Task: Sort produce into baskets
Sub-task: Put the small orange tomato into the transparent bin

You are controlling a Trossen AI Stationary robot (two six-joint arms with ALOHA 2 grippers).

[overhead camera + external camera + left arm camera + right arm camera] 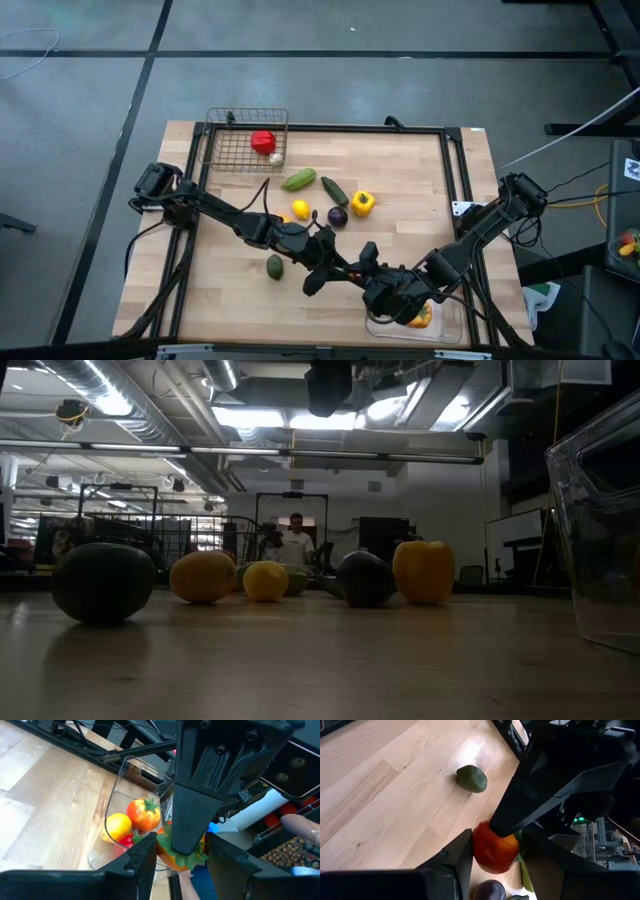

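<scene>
R gripper (492,851) closed on orange-red pepper (493,847) mid-table, L gripper (175,857) gripping same pepper from opp side, just beside clear tray (452,322); tomato (143,813), lemon (117,826) in tray.

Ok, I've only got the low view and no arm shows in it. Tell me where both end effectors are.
Observer: They meet beside the clear tray. The left end effector and the right end effector are both shut on the same orange piece.
Operator: Give me the tray's contents.
Observer: A tomato, a yellow piece and something red lie in it.
</scene>
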